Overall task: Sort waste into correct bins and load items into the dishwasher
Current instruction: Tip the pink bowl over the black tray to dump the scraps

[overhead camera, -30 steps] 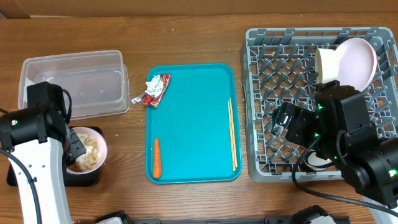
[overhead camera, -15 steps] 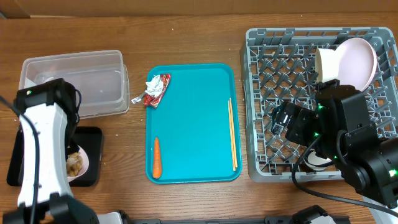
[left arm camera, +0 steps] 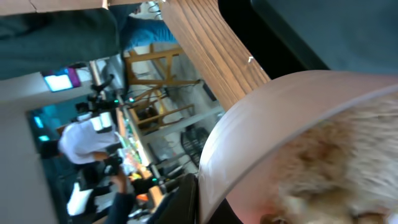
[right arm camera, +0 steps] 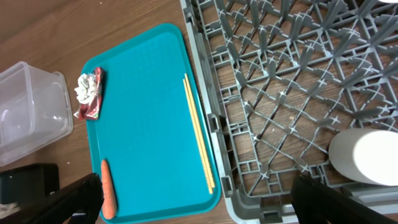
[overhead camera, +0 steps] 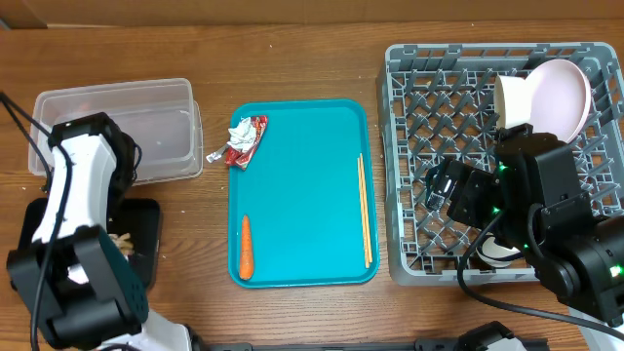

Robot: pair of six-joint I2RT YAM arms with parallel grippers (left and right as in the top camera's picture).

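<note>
My left gripper (left arm camera: 202, 202) is shut on the rim of a pale pink bowl (left arm camera: 280, 124), which is tipped on its side with beige food scraps (left arm camera: 336, 162) in it. In the overhead view my left arm hides the bowl above the black tray (overhead camera: 146, 229); a few scraps (overhead camera: 122, 241) show there. The clear tub (overhead camera: 156, 127) stands behind it. A wrapper (overhead camera: 244, 141), carrot (overhead camera: 246, 246) and chopsticks (overhead camera: 364, 210) lie on the teal tray (overhead camera: 302, 107). My right gripper (overhead camera: 444, 190) hangs open over the grey rack (overhead camera: 458, 97), holding nothing.
In the rack a large plate (overhead camera: 561, 97) and a cup (overhead camera: 512, 97) lean at the back right, and a white bowl (right arm camera: 367, 155) sits near the front. The right arm's body covers the rack's right half. Bare wooden table surrounds the trays.
My left arm has swung round and rolled the bowl from upright to tipped over the black tray; the bowl is now hidden under the arm from above. The right arm has not moved.
</note>
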